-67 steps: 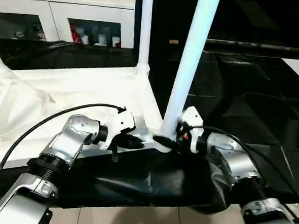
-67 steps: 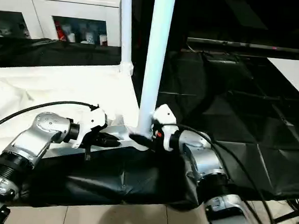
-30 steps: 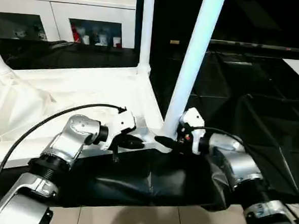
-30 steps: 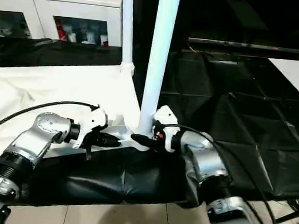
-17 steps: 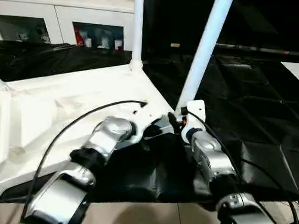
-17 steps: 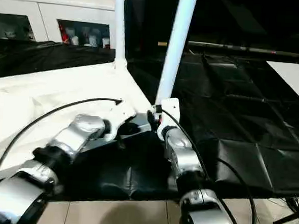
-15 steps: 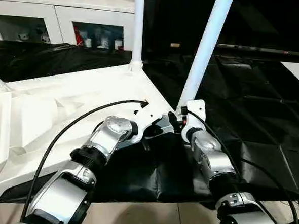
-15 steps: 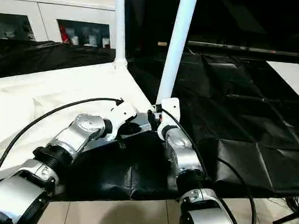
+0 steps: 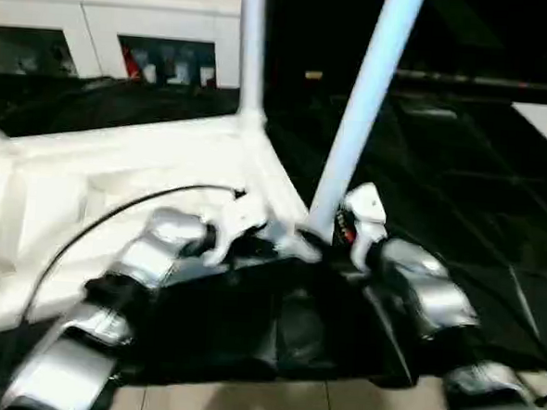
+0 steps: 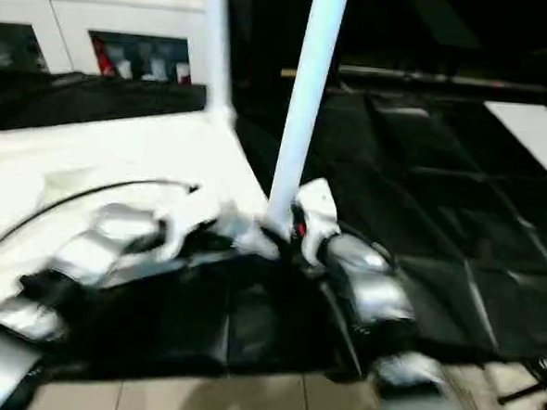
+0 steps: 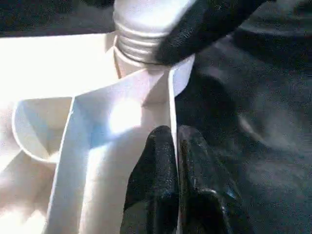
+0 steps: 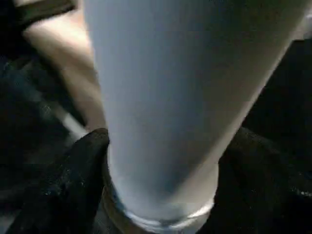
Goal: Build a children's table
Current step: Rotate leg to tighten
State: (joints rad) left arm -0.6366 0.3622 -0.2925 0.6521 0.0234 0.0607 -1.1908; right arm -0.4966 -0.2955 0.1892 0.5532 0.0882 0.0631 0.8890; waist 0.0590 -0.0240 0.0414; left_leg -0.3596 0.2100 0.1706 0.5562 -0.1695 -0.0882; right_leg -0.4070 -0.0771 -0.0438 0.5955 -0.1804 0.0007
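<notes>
Children's table (image 9: 89, 184) inverted at tabletop (image 9: 461, 179) near edge; left end effector (image 11: 174, 135) clenched on its rim (image 11: 171, 97) by the corner socket (image 11: 146, 73); right end effector (image 9: 332, 235), grip indeterminate, has swung round the near leg (image 9: 358, 108) base, so probably mid screw-in.

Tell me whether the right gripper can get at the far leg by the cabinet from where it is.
Probably not: the right gripper straddles the near leg, which stands between it and the far leg.

Background: a white glass-door cabinet (image 9: 125, 43) holding small items stands against the far side, behind a large table draped in creased black cloth (image 9: 460, 189), above pale floor tiles (image 9: 243, 403).
</notes>
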